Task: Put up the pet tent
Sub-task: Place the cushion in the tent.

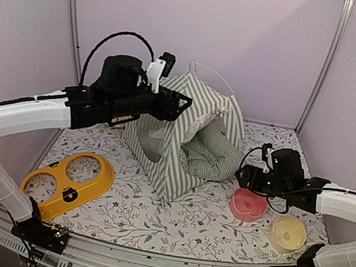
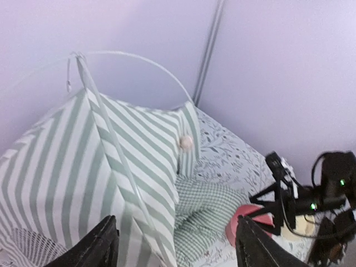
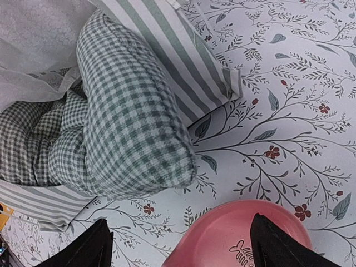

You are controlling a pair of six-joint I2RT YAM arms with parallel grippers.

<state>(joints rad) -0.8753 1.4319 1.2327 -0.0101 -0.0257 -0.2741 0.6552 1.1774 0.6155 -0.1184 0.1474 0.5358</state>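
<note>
The pet tent [image 1: 177,140] stands upright on the floral mat, its green-and-white stripes rising to a peak and a thin white pole [image 1: 214,75] arching above it. A green checked cushion [image 1: 212,154] bulges out of its opening. My left gripper [image 1: 186,101] hovers open at the tent's upper left side. In the left wrist view its jaws [image 2: 177,233] stand wide apart over the striped fabric [image 2: 83,167], holding nothing. My right gripper [image 1: 242,174] is open to the right of the tent. Its jaws [image 3: 179,228] spread above the mat between the cushion [image 3: 128,122] and a pink bowl [image 3: 239,239].
The pink bowl [image 1: 248,204] and a pale yellow bowl [image 1: 287,233] sit at the front right. A yellow two-hole bowl holder [image 1: 68,184] lies at the front left. Purple walls with metal frame posts [image 1: 75,15] close in the back and sides.
</note>
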